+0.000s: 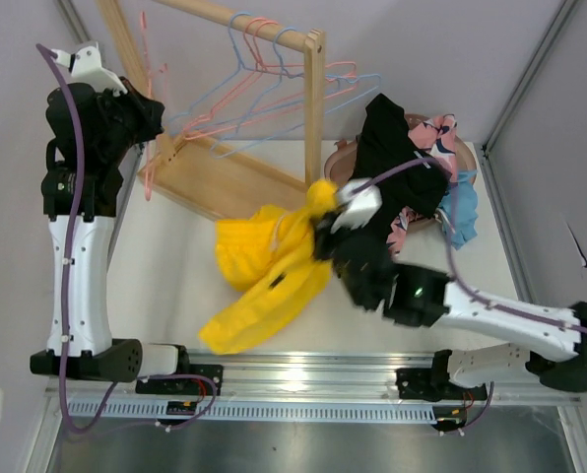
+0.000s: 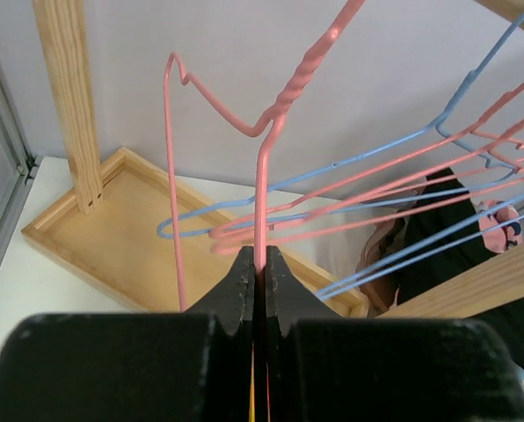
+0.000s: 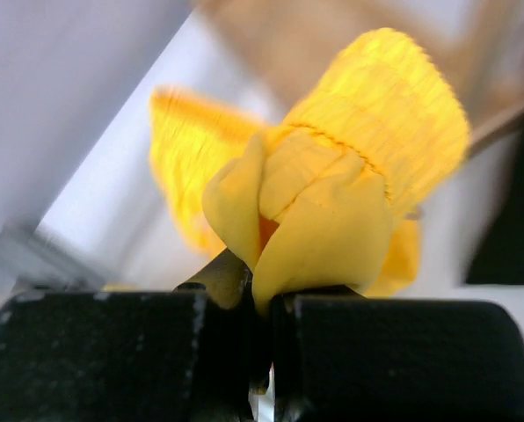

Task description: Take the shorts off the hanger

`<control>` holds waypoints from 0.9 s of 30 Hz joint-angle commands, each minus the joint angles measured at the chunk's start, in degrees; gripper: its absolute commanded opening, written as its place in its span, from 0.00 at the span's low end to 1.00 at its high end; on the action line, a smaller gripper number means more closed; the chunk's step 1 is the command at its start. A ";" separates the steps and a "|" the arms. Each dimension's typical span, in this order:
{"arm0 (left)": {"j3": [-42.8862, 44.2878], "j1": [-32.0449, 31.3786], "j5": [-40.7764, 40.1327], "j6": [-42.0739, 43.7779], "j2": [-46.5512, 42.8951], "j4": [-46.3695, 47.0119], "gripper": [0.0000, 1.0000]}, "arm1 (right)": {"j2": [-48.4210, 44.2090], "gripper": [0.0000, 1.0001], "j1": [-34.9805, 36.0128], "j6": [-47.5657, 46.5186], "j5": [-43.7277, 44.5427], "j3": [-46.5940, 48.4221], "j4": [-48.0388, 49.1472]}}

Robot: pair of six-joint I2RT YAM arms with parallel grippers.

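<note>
Left gripper (image 2: 260,264) closed tight on the pink hanger (image 2: 264,167) - jaws pinch the wire just below the twisted neck, and the hanger stands roughly upright in front of the wooden rack (image 2: 69,105). In the top view this hanger (image 1: 152,163) sits at the rack's left end, beside the base tray (image 1: 225,177). More pink and blue hangers (image 1: 264,59) hang on the rack's top bar.

Right gripper (image 3: 260,294) clamped on a bunched fold of the yellow shorts (image 3: 350,176), with the ribbed waistband sticking up past the fingers. From above, the shorts (image 1: 264,271) hang in the air over the white table (image 1: 175,296) between the two arms - the upper end is lifted where the right gripper (image 1: 325,225) holds it. The shorts are well apart from the held hanger.

To the right of the rack, a pile of clothes (image 1: 397,148), black on top, sits in what looks like a basket; the view is partly blocked.
</note>
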 commanded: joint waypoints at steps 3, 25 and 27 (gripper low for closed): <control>7.14 -0.20 3.87 0.42 2.99 4.16 0.00 | -7.76 0.00 -24.95 -18.84 -1.08 12.11 8.06; 17.77 0.33 5.81 4.20 14.86 2.94 0.01 | 43.57 0.00 -76.68 -6.46 -31.28 33.28 18.79; 19.35 0.33 7.21 4.47 16.17 2.23 0.01 | 41.30 0.05 -76.77 -4.36 -29.96 29.21 19.76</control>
